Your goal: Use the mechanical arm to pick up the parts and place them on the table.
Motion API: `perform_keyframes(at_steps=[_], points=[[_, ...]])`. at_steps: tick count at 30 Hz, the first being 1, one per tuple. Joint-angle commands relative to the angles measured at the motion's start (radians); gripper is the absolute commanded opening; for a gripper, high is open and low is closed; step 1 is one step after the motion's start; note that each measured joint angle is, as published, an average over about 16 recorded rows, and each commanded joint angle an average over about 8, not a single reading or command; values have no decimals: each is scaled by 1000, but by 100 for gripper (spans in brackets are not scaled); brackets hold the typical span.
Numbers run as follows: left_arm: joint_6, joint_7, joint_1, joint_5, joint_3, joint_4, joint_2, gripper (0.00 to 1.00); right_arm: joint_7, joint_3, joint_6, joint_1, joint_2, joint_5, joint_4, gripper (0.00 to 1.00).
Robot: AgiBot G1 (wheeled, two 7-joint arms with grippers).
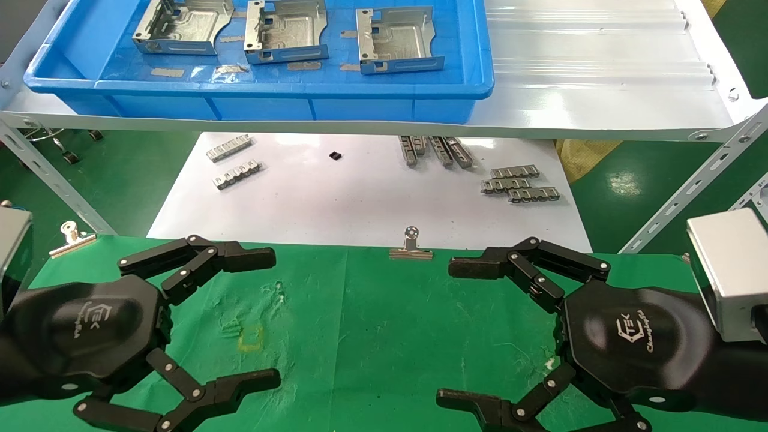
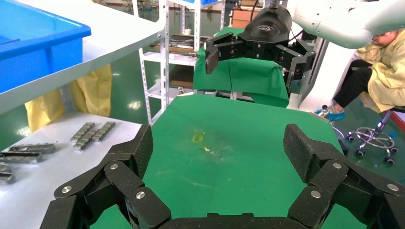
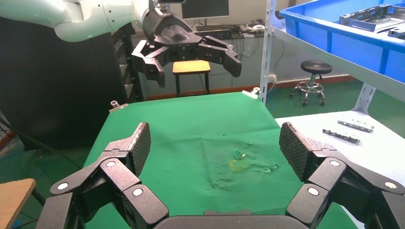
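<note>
With no pick begun, the left gripper [image 1: 273, 318] and right gripper [image 1: 444, 330] hover spread and empty over the table [image 1: 372, 324]; next, one must reach the parts [image 1: 287, 31] in the blue bin [image 1: 258, 96].

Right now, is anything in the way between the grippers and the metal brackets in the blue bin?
Nothing lies directly between them, but the brackets sit inside the blue bin on the raised white shelf. The left gripper and right gripper hover open over the green table, so the bin's front wall must be cleared.
</note>
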Motion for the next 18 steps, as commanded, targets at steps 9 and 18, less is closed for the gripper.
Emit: perform_keyframes(at_steps=[9,18], points=[[0,0,0,0,0,0,0,100,0,0,0,0,0,0,0,22],[0,0,0,0,0,0,0,100,0,0,0,0,0,0,0,0]])
